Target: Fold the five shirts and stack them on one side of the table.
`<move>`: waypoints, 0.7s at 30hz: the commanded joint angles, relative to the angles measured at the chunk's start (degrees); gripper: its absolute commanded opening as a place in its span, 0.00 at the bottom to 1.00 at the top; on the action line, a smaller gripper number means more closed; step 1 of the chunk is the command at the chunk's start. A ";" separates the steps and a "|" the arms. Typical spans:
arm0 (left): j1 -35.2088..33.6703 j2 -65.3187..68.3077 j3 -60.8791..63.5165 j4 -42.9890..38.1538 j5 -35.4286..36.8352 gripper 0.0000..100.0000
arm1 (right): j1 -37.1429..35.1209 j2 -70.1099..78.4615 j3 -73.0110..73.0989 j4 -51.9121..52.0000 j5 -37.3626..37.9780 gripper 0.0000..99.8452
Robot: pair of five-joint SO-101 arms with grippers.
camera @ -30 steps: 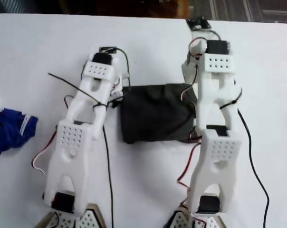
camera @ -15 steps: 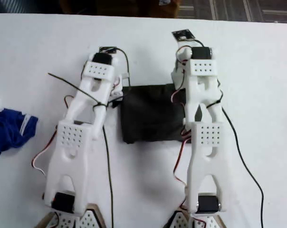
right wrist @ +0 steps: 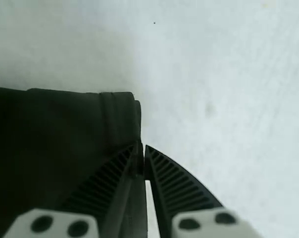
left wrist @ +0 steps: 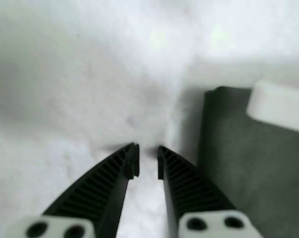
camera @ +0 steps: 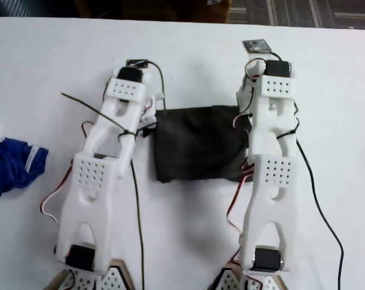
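From above, the right arm [camera: 273,181] covers the right edge of the black shirt [camera: 197,144], and both arms hide their own claws. The blue shirt [camera: 10,168] is cut off by the left border, so its shape is hard to make out; it looks bunched rather than folded. In the left wrist view a blurred white block [left wrist: 280,106] lies across the black shirt, and I cannot tell what it belongs to.

The black shirt lies folded into a rough rectangle in the middle of the worktop [camera: 49,60], between the two arms. The blue shirt sits well apart from it, at the far left.

The left claw [left wrist: 147,161] is released by a narrow gap, holds nothing, and points at bare worktop just beside the black shirt's left edge. The right claw [right wrist: 143,159] is clenched to a thin slit at the shirt's right edge. One finger overlaps the cloth, and no fabric can be seen pinched between the two.

Half a second ago the right arm had swung left, over the right part of the shirt. It has now swung back right, close to where it stood a second ago. The left arm [camera: 92,181] and both shirts have kept their places.
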 commanded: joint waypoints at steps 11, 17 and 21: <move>0.26 0.44 -0.13 -0.70 0.09 0.09 | -10.07 -8.48 -1.14 -0.13 2.20 0.02; 0.26 0.44 -0.13 -0.70 0.09 0.09 | -8.04 -3.03 -1.23 0.04 2.55 0.02; 0.18 0.44 -0.13 -0.70 0.09 0.09 | -6.55 -1.89 -1.23 0.13 2.29 0.02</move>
